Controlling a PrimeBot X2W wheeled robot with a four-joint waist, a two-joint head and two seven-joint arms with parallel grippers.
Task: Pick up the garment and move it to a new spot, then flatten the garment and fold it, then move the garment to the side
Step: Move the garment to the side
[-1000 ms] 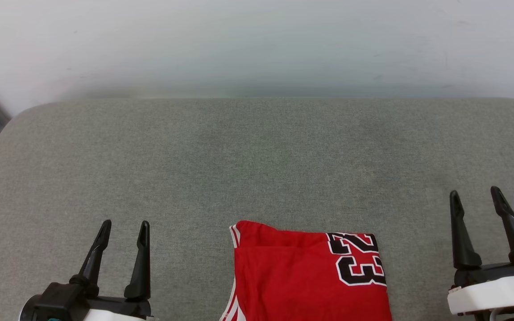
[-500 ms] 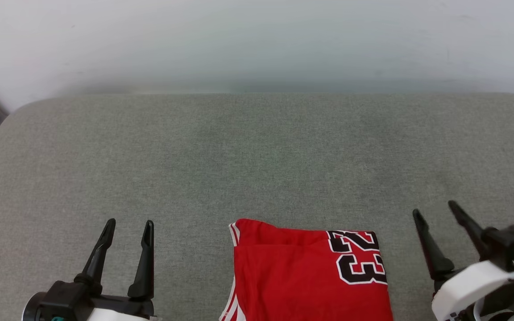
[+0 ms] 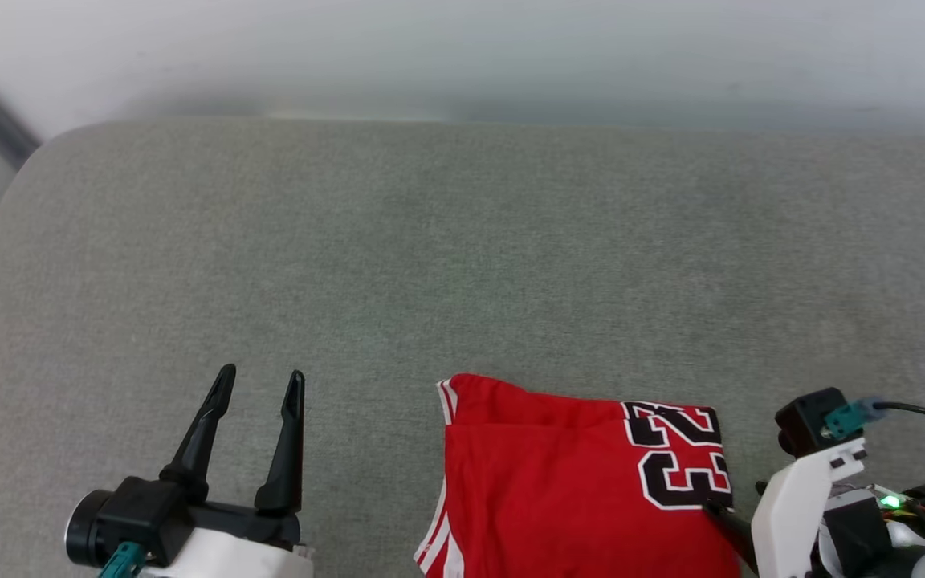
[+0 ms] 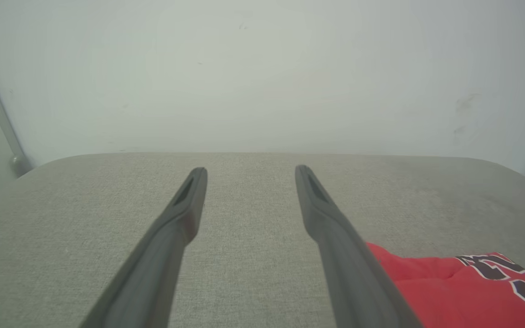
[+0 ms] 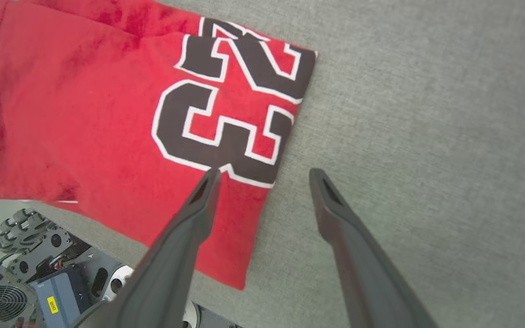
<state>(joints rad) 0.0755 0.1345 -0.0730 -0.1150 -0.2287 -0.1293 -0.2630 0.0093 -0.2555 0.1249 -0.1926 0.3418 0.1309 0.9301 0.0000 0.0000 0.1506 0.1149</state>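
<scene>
Garment (image 3: pixel 575 490) folded at the near edge of the grey cushion (image 3: pixel 430 241).
I see my left gripper (image 3: pixel 260 373) spread wide and empty to its left; my right gripper (image 5: pixel 265 172), equally wide and empty, hangs across its right edge by the black lettering (image 5: pixel 235 114).

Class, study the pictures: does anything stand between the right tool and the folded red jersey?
Nothing visible does. The open right tool hangs at the edge of the jersey, one finger over the red cloth, the other over the bare grey cushion.
</scene>
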